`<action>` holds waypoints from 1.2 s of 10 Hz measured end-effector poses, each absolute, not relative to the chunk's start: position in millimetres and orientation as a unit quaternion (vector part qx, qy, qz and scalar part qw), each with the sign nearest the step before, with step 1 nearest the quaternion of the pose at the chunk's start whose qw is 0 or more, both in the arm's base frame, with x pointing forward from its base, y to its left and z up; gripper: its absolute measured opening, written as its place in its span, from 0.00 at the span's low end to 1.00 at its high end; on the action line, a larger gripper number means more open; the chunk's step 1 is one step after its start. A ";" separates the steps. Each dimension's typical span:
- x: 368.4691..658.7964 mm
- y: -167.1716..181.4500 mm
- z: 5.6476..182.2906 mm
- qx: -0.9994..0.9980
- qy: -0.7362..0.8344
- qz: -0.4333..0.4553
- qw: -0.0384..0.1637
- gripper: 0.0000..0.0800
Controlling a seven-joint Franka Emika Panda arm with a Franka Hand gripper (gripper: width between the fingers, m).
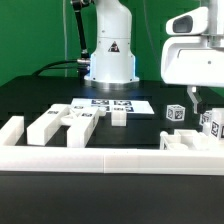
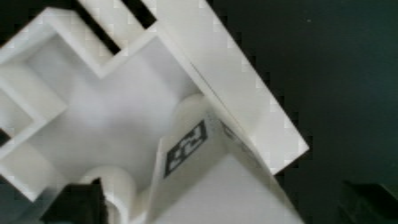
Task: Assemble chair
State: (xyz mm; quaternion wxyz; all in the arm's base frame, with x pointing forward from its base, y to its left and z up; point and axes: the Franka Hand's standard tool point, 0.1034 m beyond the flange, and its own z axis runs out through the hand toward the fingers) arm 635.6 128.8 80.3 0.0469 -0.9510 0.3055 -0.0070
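The chair is in loose matte-white pieces on the black table. In the exterior view a cluster of bars and posts lies at the left. A small block sits before the marker board, and a tagged cube stands further right. A larger blocky piece sits at the right, by the rail. My gripper hangs above that right-hand group, its fingers wide apart and open. In the wrist view a white piece with a square tag fills the picture close under the hand, and a hollow, walled piece lies beyond it.
The marker board lies flat mid-table in front of the robot base. A long low white border rail runs along the front edge. Another tagged piece stands at the exterior view's far right.
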 end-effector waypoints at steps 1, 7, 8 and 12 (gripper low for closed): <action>636.7 129.2 80.4 -0.961 0.274 -0.009 0.047 0.81; 641.9 125.3 80.0 -0.999 0.009 -0.025 0.021 0.81; 641.9 125.3 80.0 -0.999 -0.009 -0.026 0.020 0.81; 641.9 125.0 79.8 -0.999 0.002 -0.025 0.021 0.56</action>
